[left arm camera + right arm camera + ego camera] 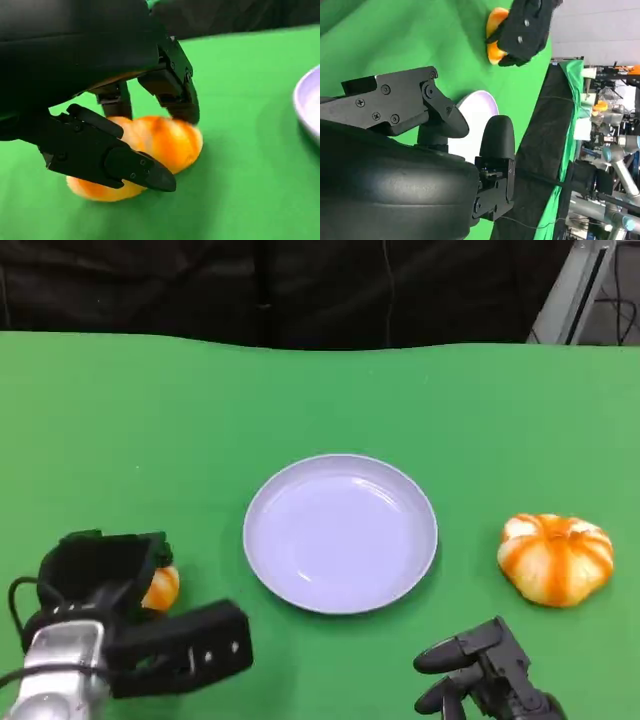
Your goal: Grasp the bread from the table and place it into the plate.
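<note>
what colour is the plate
Pale lavender, plain plate; it shows best in the head view.

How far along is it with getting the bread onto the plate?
Nothing is placed yet: the plate holds no bread. The left robot hand is closing around one bread, which lies on the table. Lifting and placing remain. A second bread lies untouched.
</note>
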You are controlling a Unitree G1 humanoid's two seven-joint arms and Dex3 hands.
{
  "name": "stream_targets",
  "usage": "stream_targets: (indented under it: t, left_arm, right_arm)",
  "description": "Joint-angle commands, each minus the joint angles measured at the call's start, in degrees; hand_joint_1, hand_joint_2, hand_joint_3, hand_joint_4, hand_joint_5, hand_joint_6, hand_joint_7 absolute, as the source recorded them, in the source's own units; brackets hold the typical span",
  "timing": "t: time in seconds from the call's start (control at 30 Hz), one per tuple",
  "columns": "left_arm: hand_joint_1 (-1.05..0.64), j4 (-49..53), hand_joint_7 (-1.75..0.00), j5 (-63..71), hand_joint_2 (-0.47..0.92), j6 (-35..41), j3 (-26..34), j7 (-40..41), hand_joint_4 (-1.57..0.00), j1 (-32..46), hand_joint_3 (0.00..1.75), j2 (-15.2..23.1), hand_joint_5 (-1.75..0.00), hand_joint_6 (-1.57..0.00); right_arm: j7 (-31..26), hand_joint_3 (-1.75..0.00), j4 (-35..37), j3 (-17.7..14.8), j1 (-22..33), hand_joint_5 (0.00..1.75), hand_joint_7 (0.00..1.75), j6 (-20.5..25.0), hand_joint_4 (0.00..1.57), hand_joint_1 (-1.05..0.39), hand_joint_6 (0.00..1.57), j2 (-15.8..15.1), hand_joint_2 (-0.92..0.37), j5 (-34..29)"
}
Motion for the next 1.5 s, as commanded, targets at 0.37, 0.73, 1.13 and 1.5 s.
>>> stream_targets:
  t: [0.37, 0.73, 1.13, 1.5]
  left_arm:
    - [-0.3, -7.45, -1.75, -4.29, 0.69, -9.01, 1.35, 9.26, -0.84, 4.47, 0.81, 2.81, -1.75, -0.57]
    - [-0.28, -6.05, -1.75, -3.72, 0.53, -19.1, 0.72, 20.28, -0.86, 2.94, 1.18, 2.35, -1.75, -0.61]
    - [-0.26, 0.03, -1.64, -1.76, 0.39, -22.38, -5.56, 25.09, -0.92, -8.87, 1.24, -6.52, -1.75, -0.69]
    - [-0.25, 6.51, -1.75, -1.77, 0.36, -25.75, -7.33, 29.76, -0.93, -12.74, 1.31, -7.89, -1.75, -0.66]
  right_arm:
    - [-0.54, -1.01, -0.85, -0.15, 0.15, 1.75, 1.75, 0.21, 0.11, -0.08, 0.0, -0.01, -0.92, -0.13]
    - [-0.24, -1.02, -1.03, -0.19, 0.51, 1.75, 1.75, 0.3, 0.11, -0.08, 0.0, -0.16, -0.92, 0.52]
    - [-0.89, -1.01, -0.94, 0.25, 0.82, 1.75, 1.75, -0.57, 0.11, -0.07, 0.0, -0.47, -0.92, -1.08]
    - [-1.11, -1.01, -1.46, 0.55, 1.03, 1.75, 1.75, 0.08, 0.11, -0.08, 0.0, -0.32, -0.92, -1.19]
